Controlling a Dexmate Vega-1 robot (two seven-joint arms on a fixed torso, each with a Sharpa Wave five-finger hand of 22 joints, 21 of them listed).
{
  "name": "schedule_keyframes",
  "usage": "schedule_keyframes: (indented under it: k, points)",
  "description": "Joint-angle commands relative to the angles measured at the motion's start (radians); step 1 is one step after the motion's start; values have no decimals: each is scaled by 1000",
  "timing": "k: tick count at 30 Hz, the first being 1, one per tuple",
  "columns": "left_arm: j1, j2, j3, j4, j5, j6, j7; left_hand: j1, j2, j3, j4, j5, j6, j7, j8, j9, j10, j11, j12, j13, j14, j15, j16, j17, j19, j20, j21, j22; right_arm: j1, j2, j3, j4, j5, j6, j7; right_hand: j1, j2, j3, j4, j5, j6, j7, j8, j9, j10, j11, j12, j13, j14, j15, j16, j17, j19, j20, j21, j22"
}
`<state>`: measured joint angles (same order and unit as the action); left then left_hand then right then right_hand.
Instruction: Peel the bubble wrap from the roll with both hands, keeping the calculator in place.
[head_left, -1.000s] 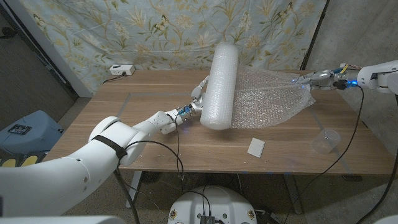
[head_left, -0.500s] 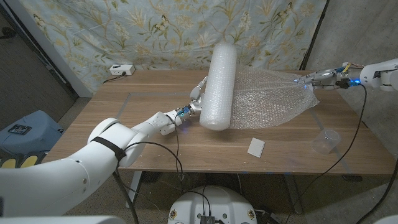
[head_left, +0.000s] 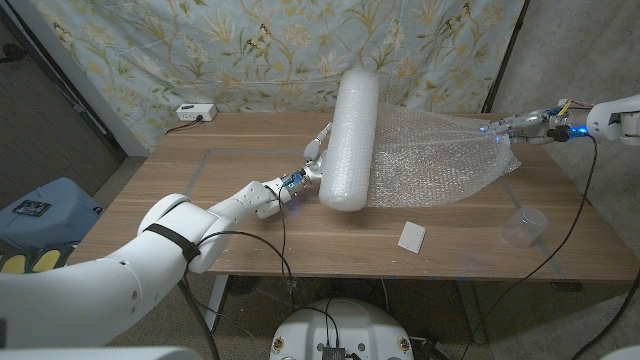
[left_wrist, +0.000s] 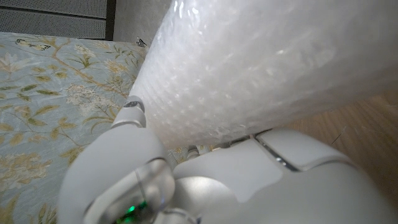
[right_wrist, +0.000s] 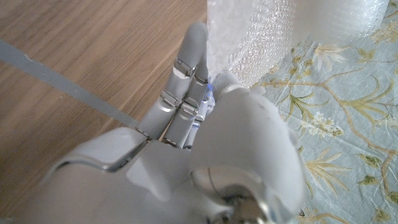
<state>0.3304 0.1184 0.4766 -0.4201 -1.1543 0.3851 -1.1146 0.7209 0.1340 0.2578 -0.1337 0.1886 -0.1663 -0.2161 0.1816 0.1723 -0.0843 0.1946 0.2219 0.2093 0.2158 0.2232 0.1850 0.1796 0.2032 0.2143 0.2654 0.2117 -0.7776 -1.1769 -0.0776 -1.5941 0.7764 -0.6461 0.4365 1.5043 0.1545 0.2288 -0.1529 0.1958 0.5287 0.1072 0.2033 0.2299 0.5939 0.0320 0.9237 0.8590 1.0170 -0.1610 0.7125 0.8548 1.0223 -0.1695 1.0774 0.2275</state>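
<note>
Your roll of bubble wrap (head_left: 349, 140) lies on the bench (head_left: 200, 215), lengthwise away from you, with a loose sheet (head_left: 440, 155) already drawn off it toward your right hand (head_left: 520, 125). That hand is clenched on the sheet's far corner, above the bench; the right wrist view shows the film bunched between its fingers (right_wrist: 186, 74). Your left hand (head_left: 315, 160) presses against the roll's other flank, fingers spread on the wrap; it braces rather than grasps.

Expect the roll to be bulky but very light, so it will likely skid or roll toward the pull unless the left hand keeps it pinned. The film is soft, thin and a little slick: it will stretch, crumple and may tear if you tug from one small pinch. Judge it safer to gather a wider fold of the sheet's edge.

The small white flat thing (head_left: 411, 236) lying just below the sheet's near edge is probably the calculator; it is light and could be swept along. A clear cup (head_left: 523, 226) stands to its right, also easily knocked.
</note>
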Motion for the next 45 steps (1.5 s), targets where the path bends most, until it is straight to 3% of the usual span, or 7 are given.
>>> schedule_keyframes:
  k: [1, 19, 30, 41, 45]
  points:
    - [21, 14, -8, -35, -12, 13, 12, -7, 0, 2, -4, -1, -61, -2, 3, 3, 0, 8, 1, 2, -5, 1, 0, 1, -6, 0, -2, 2, -24, -11, 35, -10, -2, -20, -11, 11, 2, 1, -2, 3, 11, 1, -2, 6, 1, 1, -3, 5, 12, -61, 0, 3, -6, -60, 11, -1]
    - [60, 36, -23, -85, -31, 22, 29, -10, 2, 4, -5, 0, -61, -2, 3, 3, 2, 4, 3, 2, -6, 1, 0, 1, -8, 1, -3, 2, 3, -14, 36, -10, -28, -47, -8, 14, 2, 1, -2, 1, 20, 0, -1, 6, 3, 3, -5, 13, 9, -60, -1, 7, -15, -60, 27, -7]
    - [91, 54, -35, -138, -45, 25, 51, -12, 5, 5, -5, 0, -58, -2, 4, 3, 4, 6, 3, 2, -6, 1, 0, 1, -8, 0, -3, 2, -10, -20, 69, -15, -33, -55, -16, 16, 1, 0, -3, 0, 23, 1, -1, 7, -1, 3, -6, 20, 8, -60, -1, 10, -20, -60, 35, -10]
    - [160, 89, -60, -258, -74, 42, 108, -14, 6, 7, -5, 0, -54, -2, 5, 3, 8, 7, 5, 2, -6, 1, 0, 1, -9, 0, -3, 2, -33, -15, 102, -23, -40, -69, -21, 17, 2, 0, -2, 0, 25, 1, -1, 7, -1, 5, -9, 21, 5, -60, -2, 11, -24, -60, 43, -13]
    - [211, 115, -79, -349, -90, 46, 152, -15, 7, 8, -5, -1, -49, -2, 6, 3, 20, 5, 9, 2, -4, 1, 1, 1, -8, 0, -3, 2, -32, -9, 105, -28, -43, -73, -17, 18, 3, 1, -2, 0, 25, 1, -2, 7, -2, 5, -9, 24, 5, -60, -2, 12, -26, -60, 46, -14]
